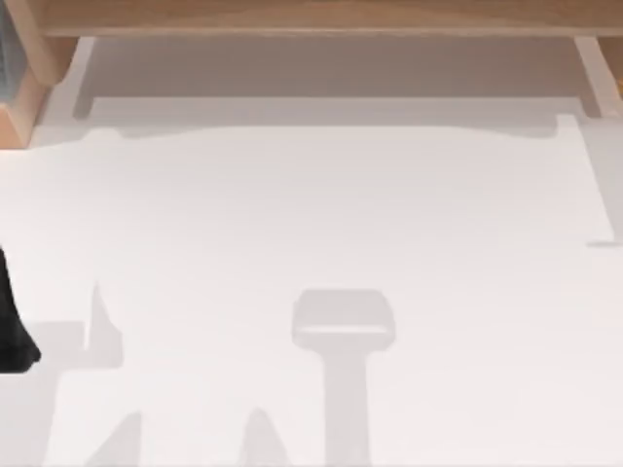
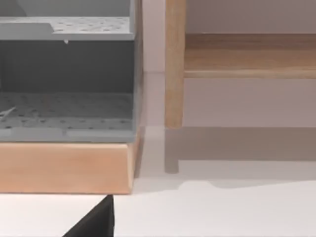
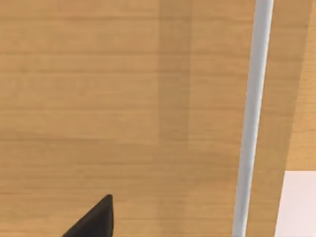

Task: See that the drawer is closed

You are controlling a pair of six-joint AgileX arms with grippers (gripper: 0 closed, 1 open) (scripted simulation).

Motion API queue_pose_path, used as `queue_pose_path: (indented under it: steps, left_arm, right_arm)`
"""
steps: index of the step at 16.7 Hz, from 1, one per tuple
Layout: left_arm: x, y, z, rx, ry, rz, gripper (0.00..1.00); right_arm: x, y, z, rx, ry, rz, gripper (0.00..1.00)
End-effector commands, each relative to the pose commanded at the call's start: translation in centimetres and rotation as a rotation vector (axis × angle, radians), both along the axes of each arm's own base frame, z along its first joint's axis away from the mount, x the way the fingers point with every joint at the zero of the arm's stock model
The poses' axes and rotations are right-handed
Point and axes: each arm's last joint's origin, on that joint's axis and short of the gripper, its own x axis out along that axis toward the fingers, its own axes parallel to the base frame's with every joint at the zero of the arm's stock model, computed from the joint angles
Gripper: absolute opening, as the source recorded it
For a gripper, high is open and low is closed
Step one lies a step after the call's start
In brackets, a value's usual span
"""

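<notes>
A matte black part of the left arm [image 1: 12, 326] shows at the left edge of the top view, angular and plain. In each wrist view a black pointed wedge of finger [image 2: 94, 222] rises from the lower left, unmarked [image 3: 94, 222]

1. The top view looks straight down on the white table [image 1: 321, 214].
2. The left wrist view faces the pale wooden shelf frame [image 2: 174, 64], level and low.
3. The right wrist view sits close against a light wooden panel [image 3: 98, 98].
</notes>
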Motion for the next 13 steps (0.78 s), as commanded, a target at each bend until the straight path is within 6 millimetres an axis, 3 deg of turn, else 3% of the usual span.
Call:
queue_pose_path:
  steps: [4,8,13]
  left_arm:
    - [0.0,0.0,0.0,0.0,0.0,0.0,1.0]
    - [0.0,0.0,0.0,0.0,0.0,0.0,1.0]
    - [0.0,0.0,0.0,0.0,0.0,0.0,1.0]
  right_arm:
    - [2.0,0.0,0.0,0.0,0.0,0.001,1.0]
    - [2.2,0.0,0.0,0.0,0.0,0.001,1.0]
    - [2.2,0.0,0.0,0.0,0.0,0.001,0.62]
